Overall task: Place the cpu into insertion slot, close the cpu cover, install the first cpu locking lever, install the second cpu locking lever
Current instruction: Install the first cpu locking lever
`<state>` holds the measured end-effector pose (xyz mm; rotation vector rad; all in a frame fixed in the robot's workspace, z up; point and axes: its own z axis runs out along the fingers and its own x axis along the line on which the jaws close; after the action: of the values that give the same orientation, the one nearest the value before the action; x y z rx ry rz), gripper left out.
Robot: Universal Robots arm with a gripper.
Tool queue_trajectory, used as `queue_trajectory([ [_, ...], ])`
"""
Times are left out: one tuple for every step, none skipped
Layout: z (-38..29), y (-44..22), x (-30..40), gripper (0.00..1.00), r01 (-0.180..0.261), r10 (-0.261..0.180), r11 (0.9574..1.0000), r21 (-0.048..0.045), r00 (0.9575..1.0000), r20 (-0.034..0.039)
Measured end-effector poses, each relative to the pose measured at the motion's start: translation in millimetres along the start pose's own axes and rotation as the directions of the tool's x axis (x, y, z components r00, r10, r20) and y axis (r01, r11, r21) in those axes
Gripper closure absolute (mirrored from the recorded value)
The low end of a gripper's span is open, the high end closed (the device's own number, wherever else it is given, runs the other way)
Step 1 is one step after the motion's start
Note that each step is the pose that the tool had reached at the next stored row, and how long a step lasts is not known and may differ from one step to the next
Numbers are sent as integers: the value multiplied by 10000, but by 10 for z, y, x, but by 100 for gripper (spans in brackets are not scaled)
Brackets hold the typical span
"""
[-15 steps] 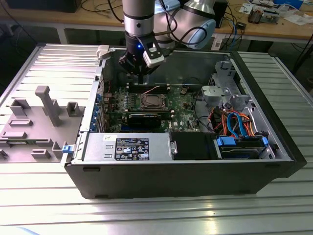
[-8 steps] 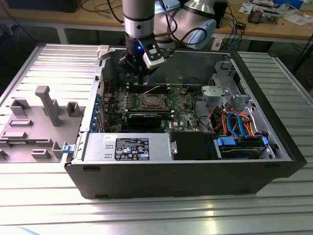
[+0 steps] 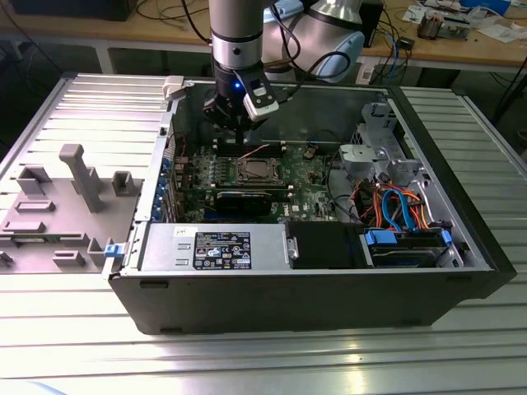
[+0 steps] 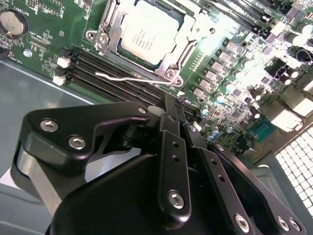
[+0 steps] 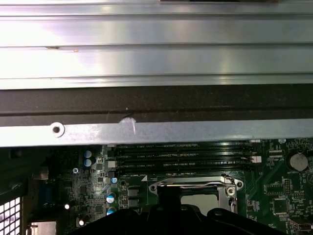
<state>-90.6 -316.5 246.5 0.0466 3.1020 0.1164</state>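
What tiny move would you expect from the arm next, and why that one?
Probably a short nudge of the shut gripper against the thin wire lever beside the insertion slot. The cpu already sits under the closed cpu cover, while that lever looks unlatched, lying clear of the cover, with the gripper's tips right beside it.

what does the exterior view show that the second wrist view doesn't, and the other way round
Exterior view: the whole open computer case, its orange and blue cables, a grey tray at the exterior view's left. Second wrist view: the shut claw close up, a silver lever by the memory slots. Both: the cpu under the cpu cover.
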Motion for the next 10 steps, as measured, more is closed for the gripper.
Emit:
queue_trajectory([
  [2,0,0,89,0,0,10000,-1,10000,1],
  [4,0,0,89,0,0,10000,-1,10000,1],
  [4,0,0,89,1,-1,10000,-1,10000,1],
  [4,0,0,89,0,0,10000,-1,10000,1],
  [4,0,0,89,0,0,10000,-1,10000,0],
  [5,0,0,89,0,0,10000,-1,10000,1],
  [5,0,0,89,0,0,10000,-1,10000,0],
  [5,0,0,89,0,0,10000,-1,10000,0],
  [5,0,0,89,0,0,10000,-1,10000,1],
  [5,0,0,89,1,-1,10000,0,10000,0],
])
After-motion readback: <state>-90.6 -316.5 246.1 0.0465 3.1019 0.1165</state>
